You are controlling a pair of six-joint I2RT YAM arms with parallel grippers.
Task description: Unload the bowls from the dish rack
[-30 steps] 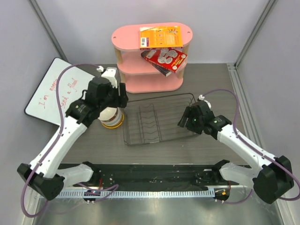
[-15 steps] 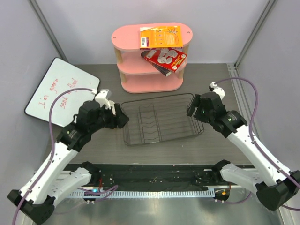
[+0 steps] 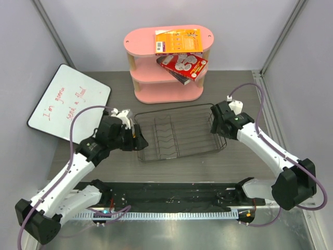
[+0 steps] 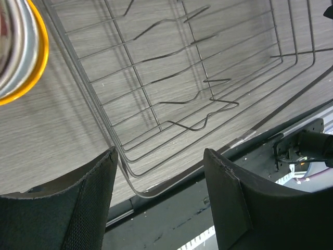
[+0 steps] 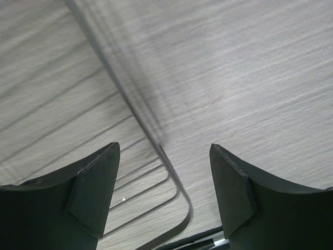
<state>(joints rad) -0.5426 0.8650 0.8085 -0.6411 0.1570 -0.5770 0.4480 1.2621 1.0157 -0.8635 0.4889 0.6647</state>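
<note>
Over the last second the left gripper (image 4: 160, 153) has dropped from above the stacked bowls (image 4: 18, 57) to the near-left corner of the dish rack (image 3: 171, 134). The right gripper (image 5: 164, 148) has swung to the rack's 3 o'clock rim. Both claws are spread and pinch nothing. Each straddles a corner wire of the rack, probably to steady or shift it, though neither has closed.

The rack holds no bowls. They sit nested on the table just off its 9 o'clock side, a yellow-orange rim around paler ones. In the top view the left arm hides them, so unloading looks finished.

The grey wood-grain tabletop (image 3: 234, 86) sits inside plain grey walls. A pink three-tier shelf (image 3: 167, 91) stands at 12 o'clock, with an orange box (image 3: 178, 41) on top and a red box (image 3: 183, 66) leaning below it. A whiteboard (image 3: 67, 101) lies at 10 o'clock.
</note>
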